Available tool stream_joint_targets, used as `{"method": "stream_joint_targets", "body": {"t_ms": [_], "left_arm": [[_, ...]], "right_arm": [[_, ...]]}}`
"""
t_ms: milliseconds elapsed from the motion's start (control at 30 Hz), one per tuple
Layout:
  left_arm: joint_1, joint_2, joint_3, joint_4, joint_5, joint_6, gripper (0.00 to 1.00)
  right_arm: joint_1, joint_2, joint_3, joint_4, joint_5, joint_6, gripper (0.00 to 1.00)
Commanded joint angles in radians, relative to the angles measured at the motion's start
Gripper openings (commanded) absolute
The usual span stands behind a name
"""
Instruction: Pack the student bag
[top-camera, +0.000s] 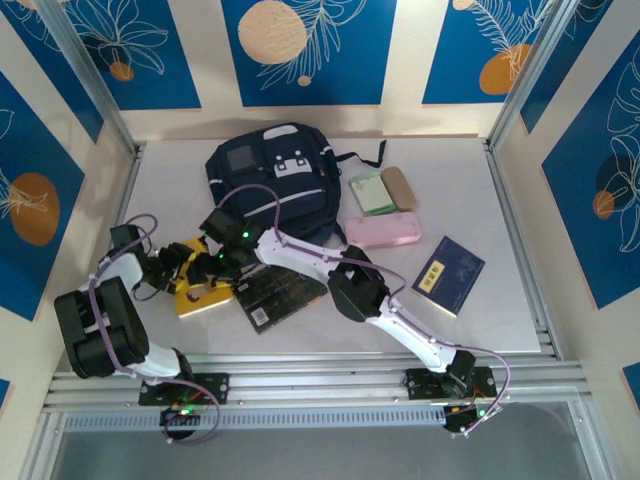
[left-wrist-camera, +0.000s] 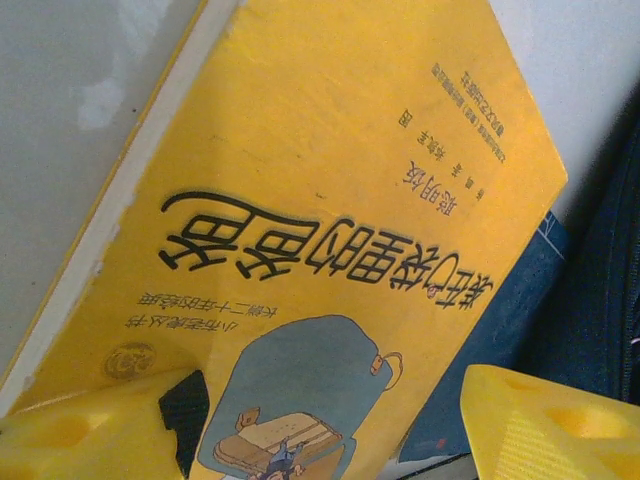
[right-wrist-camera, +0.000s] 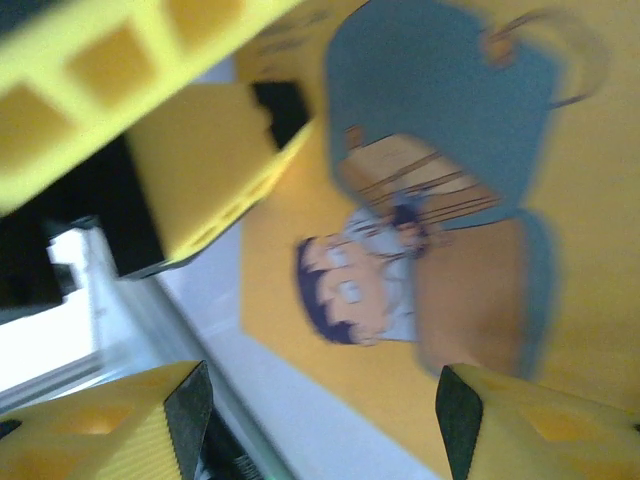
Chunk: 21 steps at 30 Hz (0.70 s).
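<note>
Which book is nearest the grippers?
The yellow book, under left gripper and right gripper. The dark book lies beside it; the blue book sits far right.

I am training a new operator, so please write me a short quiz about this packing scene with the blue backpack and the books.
1. True or false: the flat yellow paperback book with a cartoon cover lies inside the large navy-blue fabric backpack.
2. Which thing lies right of the backpack? A: long pink case; B: red mug; C: steel scissors.
3. How do the jaws of the left gripper and the right gripper stand?
Key: 1 false; 2 A; 3 both open.
</note>
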Motion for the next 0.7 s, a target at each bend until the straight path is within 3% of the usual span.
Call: {"method": "stream_joint_targets", "body": {"t_ms": [0, 167, 400, 667], "left_arm": [[-0.036, 0.002, -0.037, -0.195, -0.078, 0.037, 0.71], [-0.092, 0.025, -0.036, -0.196, -0.104, 0.04, 0.72], [-0.114, 0.011, -0.023, -0.217, -0.14, 0.047, 0.73], [-0.12, 0.041, -0.051, -0.178, -0.101, 0.024, 0.73]], "right_arm": [[-0.015, -0.016, 0.023, -0.181, 0.166, -0.115, 0.63], [-0.018, 0.017, 0.007, -0.171, 0.194, -0.143, 0.64], [-0.017, 0.095, 0.117, -0.261, 0.278, -0.19, 0.65], [-0.002, 0.139, 0.141, -0.262, 0.073, -0.154, 0.68]]}}
